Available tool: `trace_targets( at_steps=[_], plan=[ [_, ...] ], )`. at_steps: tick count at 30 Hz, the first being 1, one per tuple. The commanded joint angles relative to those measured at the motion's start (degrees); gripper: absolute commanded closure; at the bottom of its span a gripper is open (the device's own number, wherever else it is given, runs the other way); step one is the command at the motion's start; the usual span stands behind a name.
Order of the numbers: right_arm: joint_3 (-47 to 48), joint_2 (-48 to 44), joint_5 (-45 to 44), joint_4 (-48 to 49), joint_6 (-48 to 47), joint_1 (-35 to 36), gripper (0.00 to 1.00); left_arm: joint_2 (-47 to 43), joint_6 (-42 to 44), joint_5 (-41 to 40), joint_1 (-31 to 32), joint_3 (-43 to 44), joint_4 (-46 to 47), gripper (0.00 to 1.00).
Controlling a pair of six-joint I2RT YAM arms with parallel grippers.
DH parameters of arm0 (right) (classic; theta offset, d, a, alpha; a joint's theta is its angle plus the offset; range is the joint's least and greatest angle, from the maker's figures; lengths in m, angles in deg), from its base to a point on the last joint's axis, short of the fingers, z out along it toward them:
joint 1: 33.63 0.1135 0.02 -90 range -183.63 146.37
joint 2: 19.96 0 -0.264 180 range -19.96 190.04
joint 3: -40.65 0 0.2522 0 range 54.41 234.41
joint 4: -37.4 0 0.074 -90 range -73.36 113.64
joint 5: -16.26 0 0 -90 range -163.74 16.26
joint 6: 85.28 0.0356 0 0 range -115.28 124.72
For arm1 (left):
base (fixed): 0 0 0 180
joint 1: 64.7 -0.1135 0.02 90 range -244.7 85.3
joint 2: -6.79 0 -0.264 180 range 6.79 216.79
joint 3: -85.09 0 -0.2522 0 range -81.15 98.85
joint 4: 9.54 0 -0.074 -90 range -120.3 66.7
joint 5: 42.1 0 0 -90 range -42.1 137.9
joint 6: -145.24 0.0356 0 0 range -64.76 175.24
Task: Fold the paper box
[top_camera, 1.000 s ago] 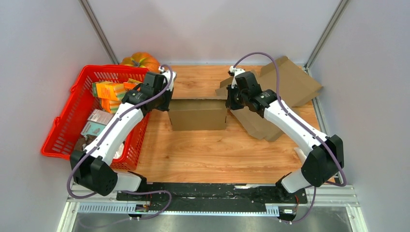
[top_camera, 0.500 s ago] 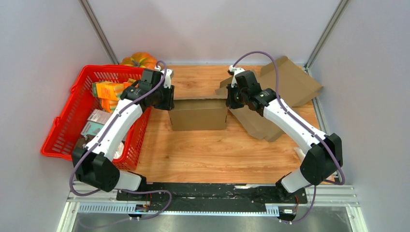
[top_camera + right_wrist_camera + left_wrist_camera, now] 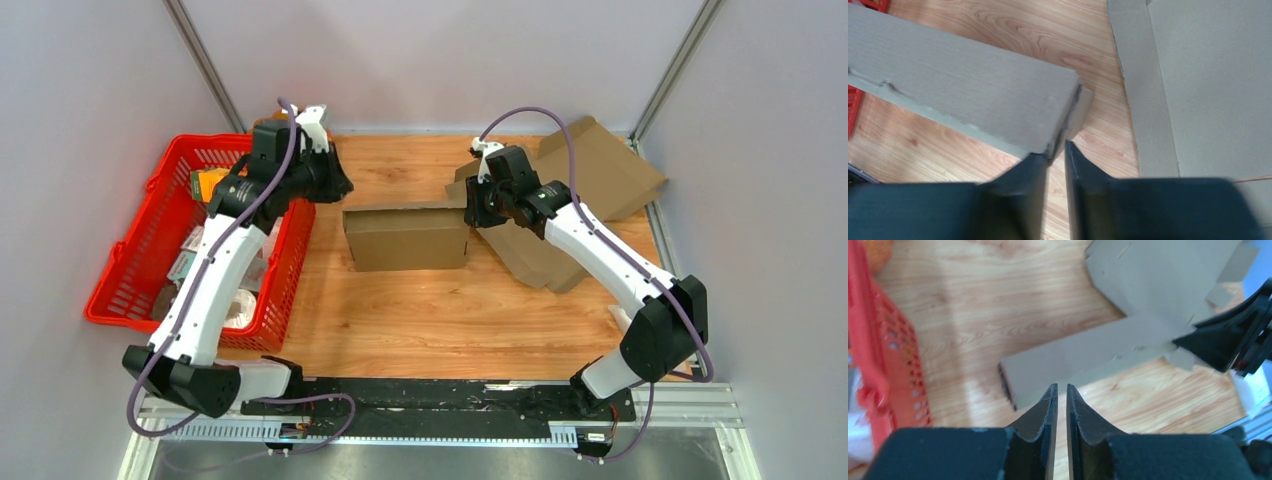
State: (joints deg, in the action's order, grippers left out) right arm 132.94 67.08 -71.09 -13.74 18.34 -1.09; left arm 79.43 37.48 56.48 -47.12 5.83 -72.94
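Observation:
The brown paper box [image 3: 408, 240] lies closed up as a long block in the middle of the wooden table. My left gripper [image 3: 338, 186] hangs above and left of the box's left end, apart from it. In the left wrist view its jaws [image 3: 1058, 386] stand a narrow slit apart with nothing between them, and the box [image 3: 1088, 357] lies below. My right gripper [image 3: 470, 215] sits at the box's right end. Its jaws [image 3: 1054, 151] are slightly parted, with the edge of the end flap [image 3: 1077, 117] at their tips.
A red basket [image 3: 292, 268] with packets stands at the left, close under my left arm. Flat cardboard sheets [image 3: 600, 175] lie at the back right, beside my right gripper. An orange pumpkin [image 3: 878, 247] sits behind the basket. Grey walls close in both sides.
My left gripper has risen away from the box's left end. My right gripper's jaws have parted a little at the right flap. The box's left end shifted slightly.

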Motion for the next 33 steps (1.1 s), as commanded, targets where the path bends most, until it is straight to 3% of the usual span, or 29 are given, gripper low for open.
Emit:
trace_targets(
  at_steps=[1, 3, 6, 9, 11, 12, 14, 17, 18, 21, 24, 26, 29, 30, 32, 33],
  plan=[
    [2.9, 1.1, 1.4, -6.5, 0.5, 0.4, 0.58, 7.3, -5.3, 7.8, -0.9, -0.5, 7.7, 0.86],
    [4.5, 0.5, 0.4, -12.5, 1.7, 0.4, 0.35, 6.4, -6.7, 9.1, -0.6, -7.2, 14.6, 0.87],
    [4.0, -5.6, 0.2, -18.4, 4.6, 0.4, 0.14, 2.8, -7.7, 7.7, -0.5, -15.1, 19.0, 0.88],
    [0.4, -12.8, 6.1, -14.1, 8.5, -1.9, 0.1, -0.6, -9.2, 5.5, -0.5, -21.2, 23.4, 0.89],
    [0.1, -14.2, 16.4, -10.6, 13.1, -5.1, 0.1, -1.4, -10.0, 5.5, -0.5, -23.2, 25.1, 0.89],
    [0.0, -13.9, 22.9, -4.9, 14.6, -5.9, 0.17, -1.4, -10.1, 5.4, -0.5, -23.6, 25.5, 0.89],
    [1.3, -12.2, 27.0, 0.0, 19.3, -7.1, 0.26, -1.2, -10.3, 4.5, -0.5, -24.1, 25.4, 0.89],
    [0.5, -8.4, 36.8, 14.7, 25.6, -7.2, 0.44, -1.6, -9.7, 3.5, -0.5, -26.0, 25.4, 0.89],
    [-1.4, -6.0, 39.0, 23.6, 27.6, -7.6, 0.55, -1.8, -9.6, 2.7, -0.5, -26.7, 25.5, 0.89],
    [-5.3, 0.8, 47.0, 36.6, 30.6, -10.3, 0.87, -2.1, -9.1, 1.9, -0.6, -28.8, 25.8, 0.89],
    [-11.3, 4.3, 49.6, 51.7, 36.8, -11.2, 0.98, -1.1, -8.3, 1.6, -0.7, -29.1, 25.5, 0.89],
    [-18.2, 4.9, 49.6, 59.9, 38.8, -11.2, 0.99, -0.5, -8.0, 2.0, -0.7, -29.1, 25.4, 0.89],
    [-19.4, 6.9, 45.3, 49.7, 29.0, -12.4, 1.0, -0.5, -7.3, 1.8, -0.7, -29.8, 25.2, 0.89],
    [-20.1, 8.6, 50.6, 52.7, 30.7, -13.0, 1.0, -0.7, -6.8, 1.7, -0.7, -29.9, 25.0, 0.89],
    [-25.0, 5.8, 51.8, 57.8, 36.4, -13.0, 1.0, -2.1, -5.8, 1.9, -0.7, -29.9, 23.1, 0.88],
    [-25.3, 0.4, 50.3, 54.2, 35.0, -12.6, 0.95, -2.7, -5.4, 1.8, -0.7, -30.0, 22.2, 0.87]
  ],
)
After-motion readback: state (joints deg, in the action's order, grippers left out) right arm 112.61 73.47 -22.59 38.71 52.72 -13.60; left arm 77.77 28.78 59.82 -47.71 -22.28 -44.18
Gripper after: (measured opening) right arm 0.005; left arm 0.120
